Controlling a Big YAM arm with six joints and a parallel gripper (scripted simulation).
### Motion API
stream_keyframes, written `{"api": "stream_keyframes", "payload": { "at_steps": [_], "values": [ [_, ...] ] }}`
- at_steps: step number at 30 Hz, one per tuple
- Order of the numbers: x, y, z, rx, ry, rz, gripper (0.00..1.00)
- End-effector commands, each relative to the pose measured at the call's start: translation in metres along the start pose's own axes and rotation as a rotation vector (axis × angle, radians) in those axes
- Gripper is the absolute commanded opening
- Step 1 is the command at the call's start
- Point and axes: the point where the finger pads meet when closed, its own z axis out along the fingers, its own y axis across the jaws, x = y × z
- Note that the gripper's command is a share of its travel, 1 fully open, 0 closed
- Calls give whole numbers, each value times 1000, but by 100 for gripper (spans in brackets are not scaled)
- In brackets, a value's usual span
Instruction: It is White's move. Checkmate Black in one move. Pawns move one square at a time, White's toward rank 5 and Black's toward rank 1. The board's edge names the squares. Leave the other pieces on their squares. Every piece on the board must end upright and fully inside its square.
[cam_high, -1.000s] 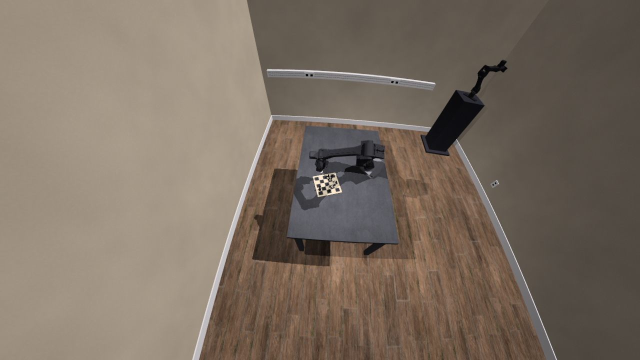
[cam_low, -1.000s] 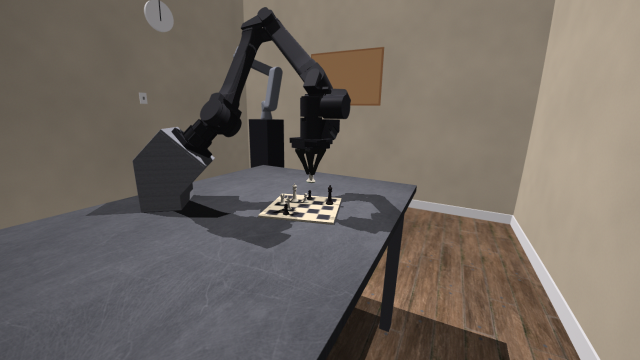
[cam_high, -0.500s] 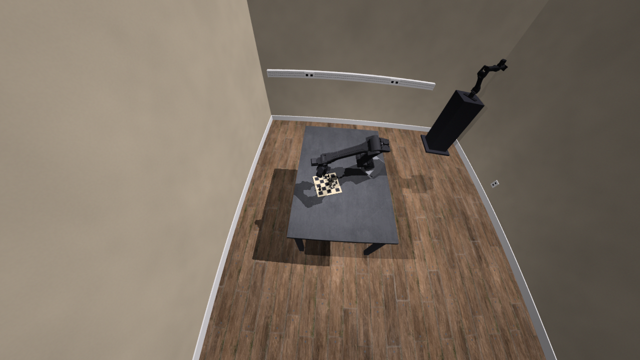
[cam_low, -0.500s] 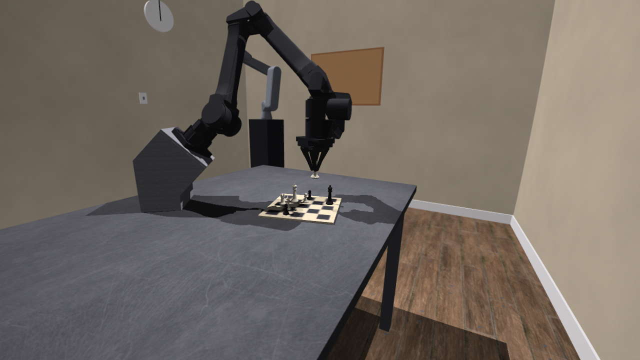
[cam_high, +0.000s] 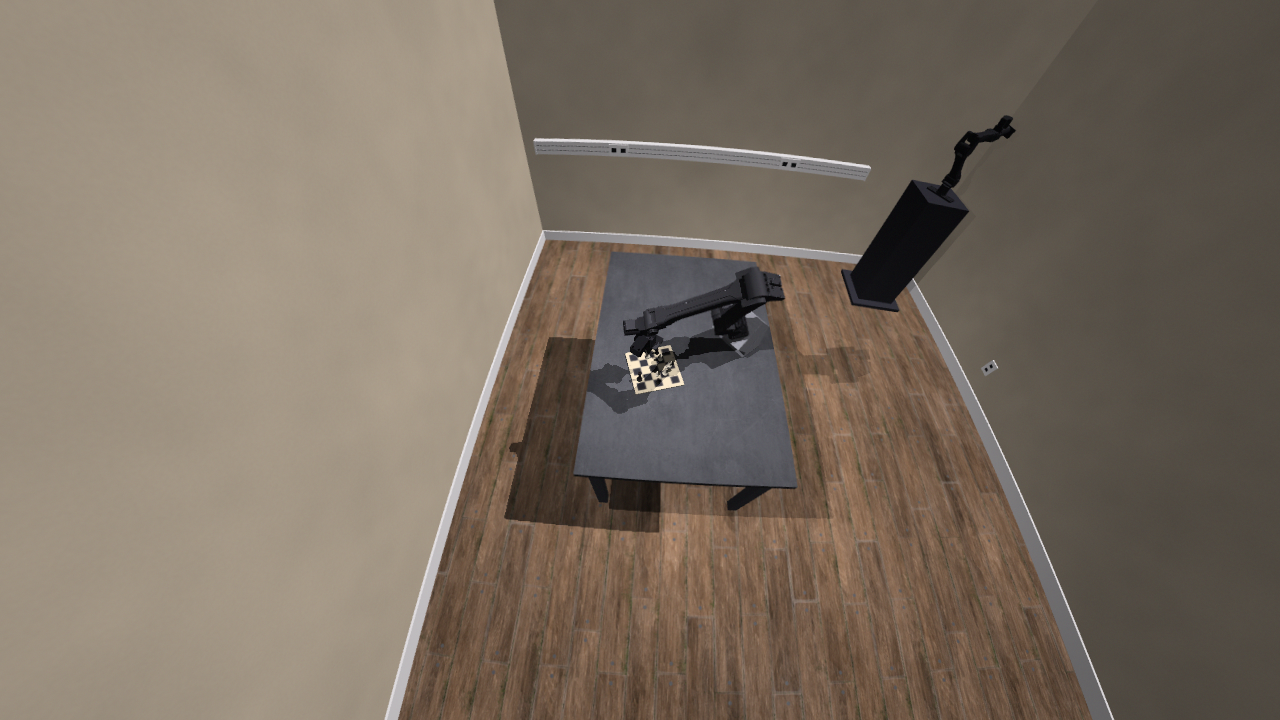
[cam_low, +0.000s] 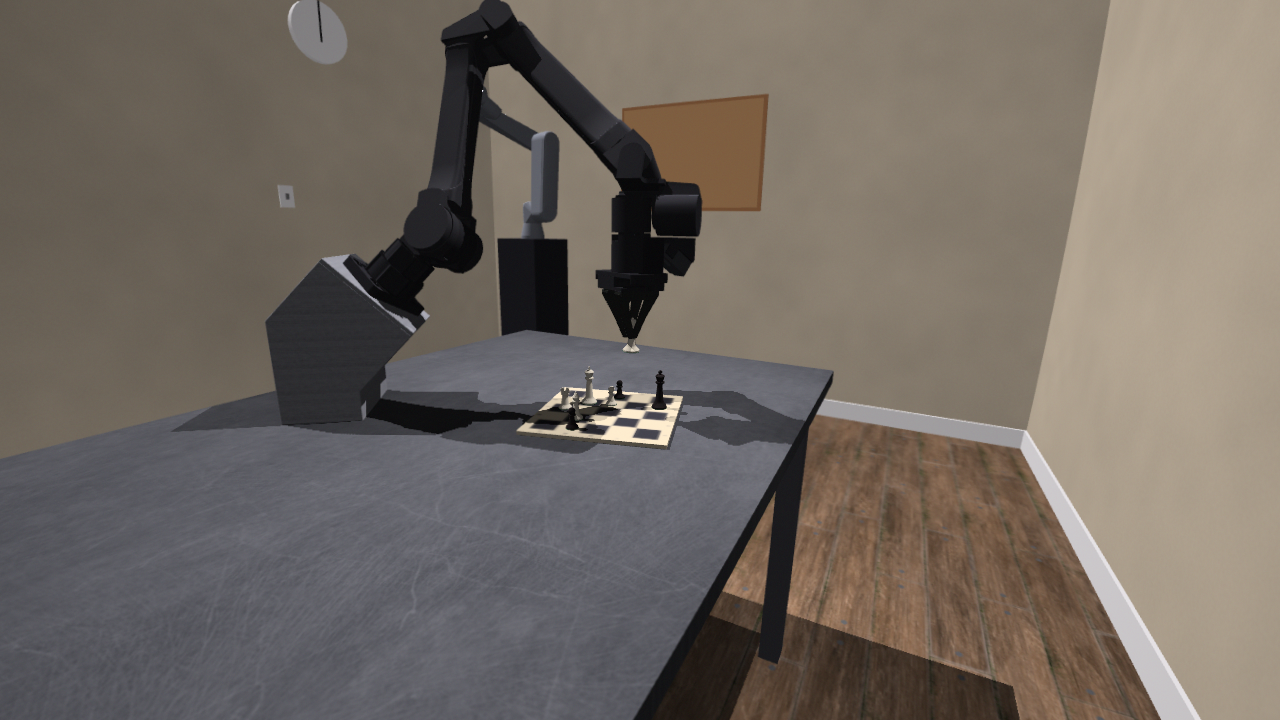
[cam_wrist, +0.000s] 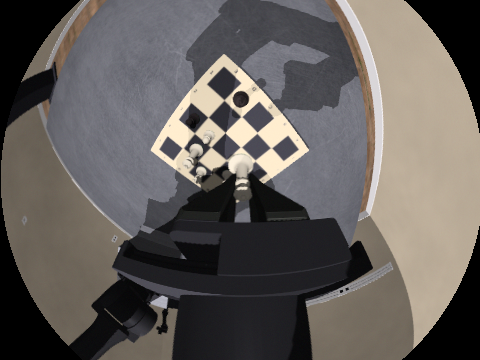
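Observation:
The small chessboard (cam_high: 673, 380) (cam_low: 592, 437) (cam_wrist: 287, 148) lies on the grey table (cam_low: 358, 555). My gripper (cam_low: 631, 338) (cam_wrist: 242, 179) (cam_high: 640, 345) is shut on a small white piece (cam_low: 631, 346) (cam_wrist: 240, 168) and holds it well above the table, over the board's near edge. On the board stand a tall black piece (cam_low: 659, 390) (cam_wrist: 240, 99), a tall white piece (cam_low: 588, 384) (cam_wrist: 194, 152), small black pieces (cam_low: 618, 390) (cam_low: 571, 418) and other white pieces (cam_wrist: 208, 138) clustered at one side.
The arm's grey base block (cam_low: 326, 344) stands on the table left of the board. The table edge (cam_low: 810, 420) runs close to the board's right. A black pedestal with another arm (cam_high: 908, 241) stands in the room's corner.

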Motion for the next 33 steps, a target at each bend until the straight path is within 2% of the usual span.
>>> {"api": "stream_keyframes", "payload": {
  "at_steps": [1,8,19,21,28,33],
  "values": [
    [-3,-1,5,-3,-3,13,0],
    [-1,2,17,-8,3,15,0],
    [-1,4,68,-9,4,15,0],
    [-1,4,68,-9,4,15,0],
    [-1,5,95,-9,4,16,0],
    [-4,3,102,-6,0,14,0]
  ]
}}
